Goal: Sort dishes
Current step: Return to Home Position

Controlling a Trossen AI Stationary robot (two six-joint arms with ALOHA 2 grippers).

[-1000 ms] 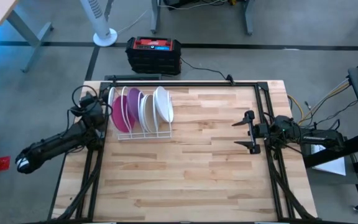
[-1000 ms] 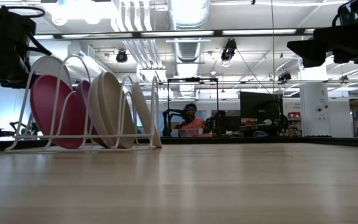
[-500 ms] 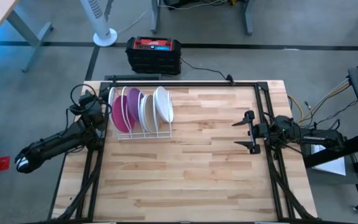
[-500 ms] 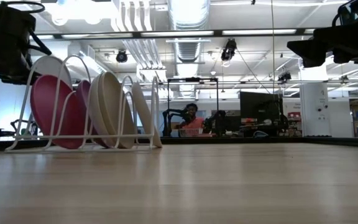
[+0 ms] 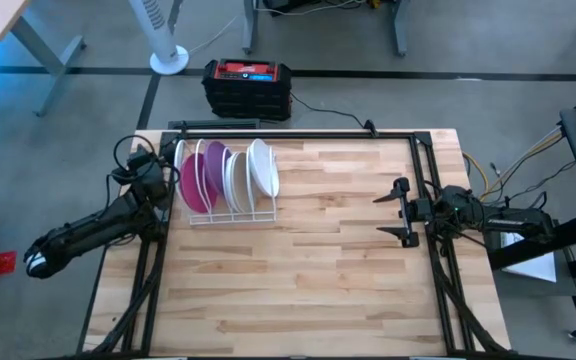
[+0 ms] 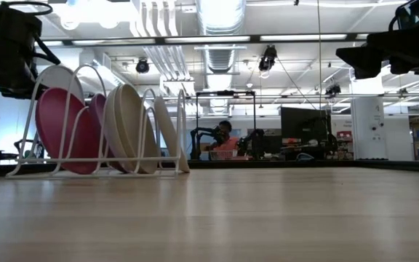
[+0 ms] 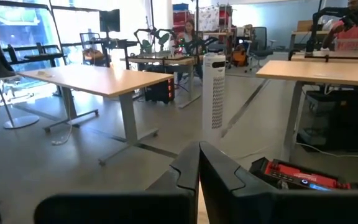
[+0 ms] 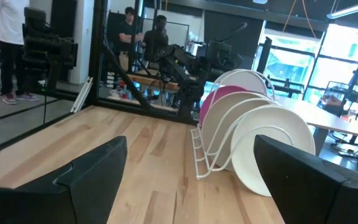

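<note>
High view: the dishes point(image 5: 223, 172), white and magenta, are seen standing on edge in the wire rack point(image 5: 230, 213), just beside the left hand point(image 5: 149, 166), whose fingers are pressed together. The right hand point(image 5: 396, 213) is held spread above the bench point(image 5: 308, 280), well apart from the rack.

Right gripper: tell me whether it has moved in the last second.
No. The right gripper stays open at the same spot over the table, near its right edge.
</note>
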